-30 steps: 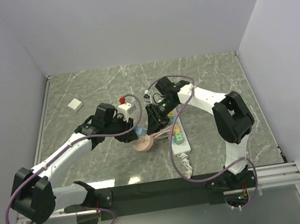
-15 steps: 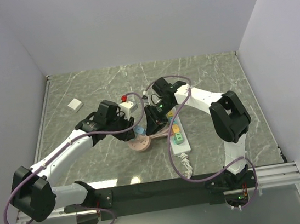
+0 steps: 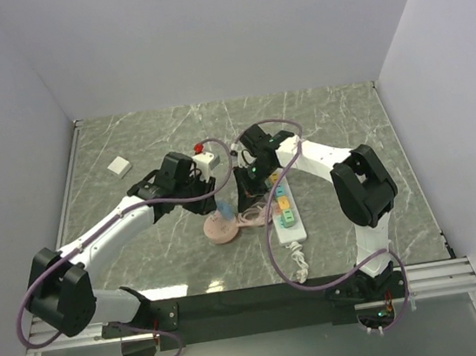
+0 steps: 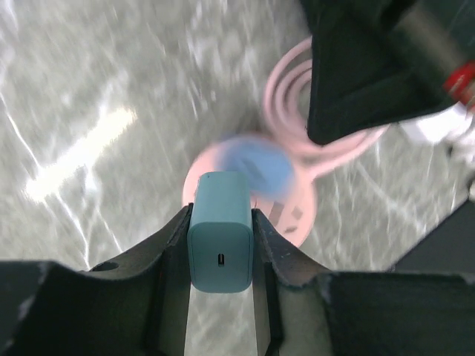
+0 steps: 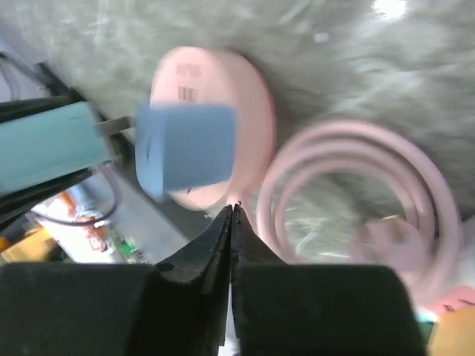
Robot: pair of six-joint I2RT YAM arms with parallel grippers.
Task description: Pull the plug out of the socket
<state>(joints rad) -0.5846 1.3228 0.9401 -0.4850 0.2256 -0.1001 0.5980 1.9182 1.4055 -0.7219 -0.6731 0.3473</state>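
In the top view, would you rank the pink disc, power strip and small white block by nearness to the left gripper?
1. Pink disc, just ahead of the left gripper.
2. Power strip, to the right.
3. Small white block, far left.

Grey-green marble-look counter [image 3: 145, 269], white walls on 3 sides, black strip [image 3: 254, 299] along the near edge. Far L, toward the back: small white square block [image 3: 118, 166], flat on the stone, well apart from the rest. On the L arm's wrist: white box w/ a red piece [image 3: 203, 159]. R of centre: long white power strip w/ pastel outlets [image 3: 285, 211], lying front-to-back, slightly angled, its short white cord [image 3: 297, 262] bunched at the near end. Just L of the strip: pink coiled cable [image 3: 252, 218]. Next to that, a round pink disc [image 3: 223, 229]. Can't tell if the disc sits fully flat on the counter.
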